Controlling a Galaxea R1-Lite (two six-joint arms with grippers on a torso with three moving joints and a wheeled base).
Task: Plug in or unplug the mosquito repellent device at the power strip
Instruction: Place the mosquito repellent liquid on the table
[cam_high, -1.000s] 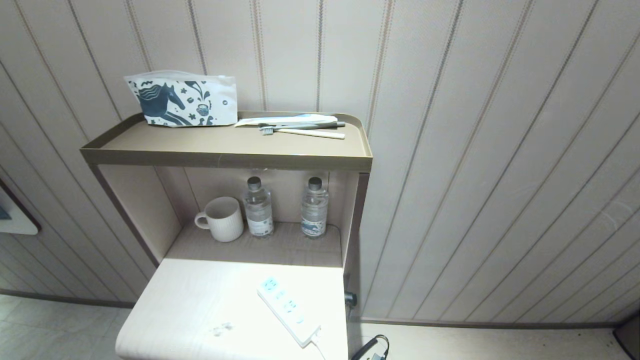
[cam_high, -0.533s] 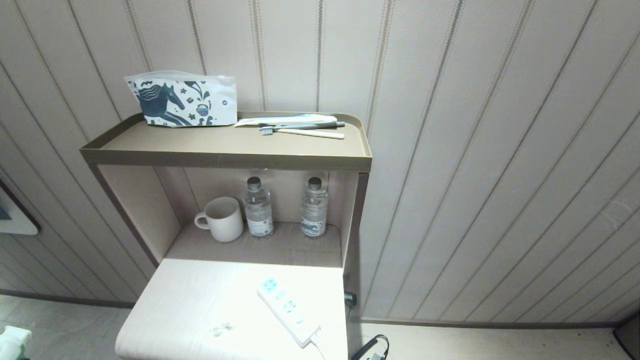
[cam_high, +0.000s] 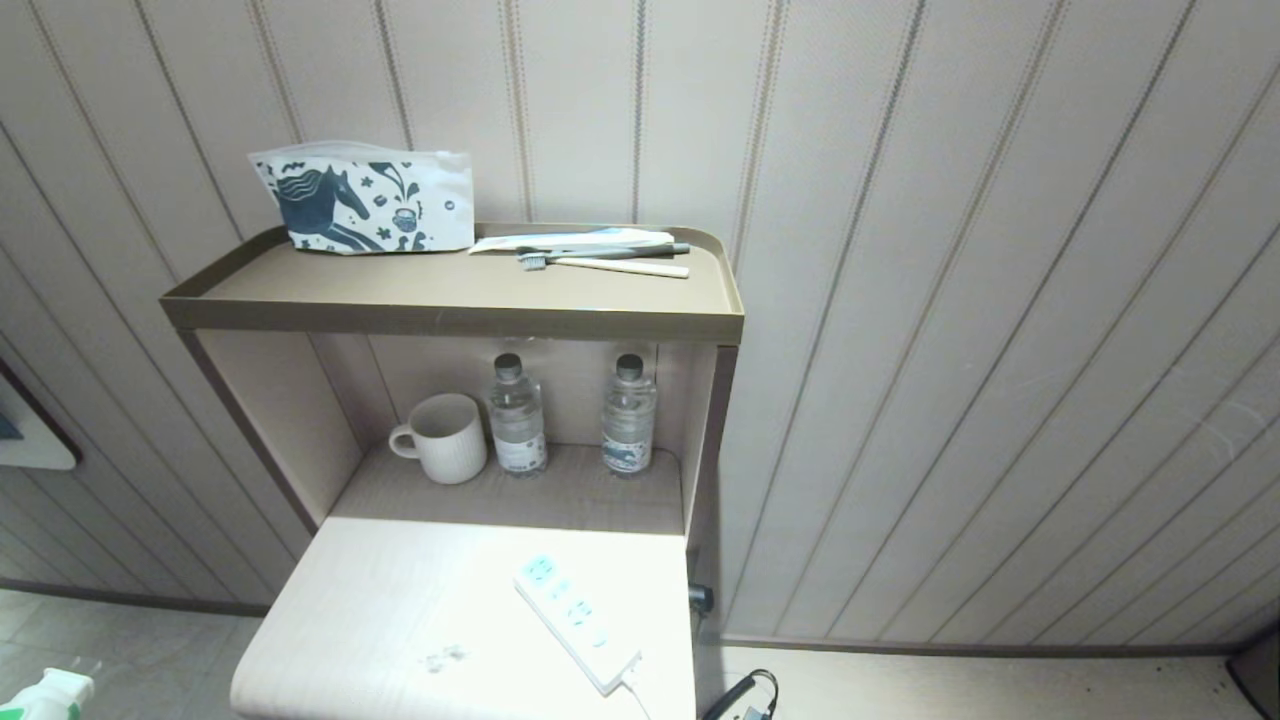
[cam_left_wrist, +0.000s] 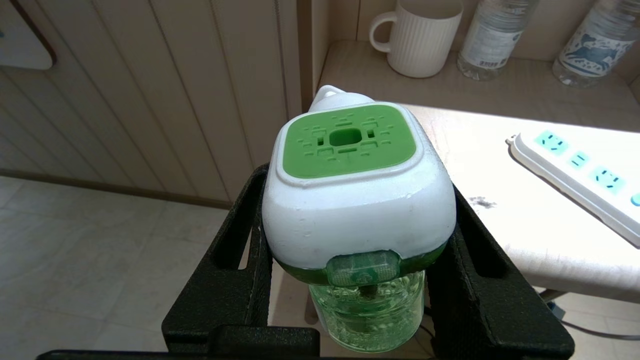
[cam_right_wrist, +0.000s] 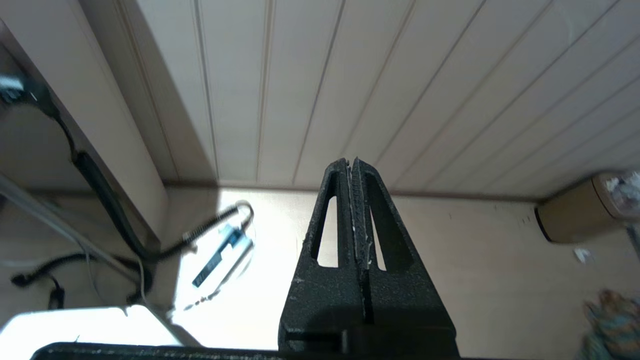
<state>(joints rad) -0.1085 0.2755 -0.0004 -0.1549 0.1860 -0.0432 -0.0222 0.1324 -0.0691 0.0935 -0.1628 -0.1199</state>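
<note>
The mosquito repellent device (cam_left_wrist: 350, 150), a white cap with a green centre over a clear green bottle, sits upright between the black fingers of my left gripper (cam_left_wrist: 357, 200), which is shut on it. It hangs over the floor just left of the white table (cam_left_wrist: 525, 235). In the head view only the device's top (cam_high: 55, 695) peeks in at the bottom left corner. The power strip (cam_high: 575, 620) lies slantwise on the table's right half, its sockets bare; it also shows as the power strip (cam_left_wrist: 575, 175) beyond the device. My right gripper (cam_right_wrist: 352, 165) is shut and empty over the floor.
A white mug (cam_high: 445, 438) and two water bottles (cam_high: 517, 415) (cam_high: 628, 415) stand in the niche behind the table. The upper shelf (cam_high: 450, 320) carries a printed pouch (cam_high: 365, 200) and toothbrushes (cam_high: 600, 262). A black cable (cam_high: 745, 695) lies on the floor by the table's right side.
The device's top has come into the head view at the bottom left corner and shifted slightly rightward. The power strip and shelf items have not moved.
</note>
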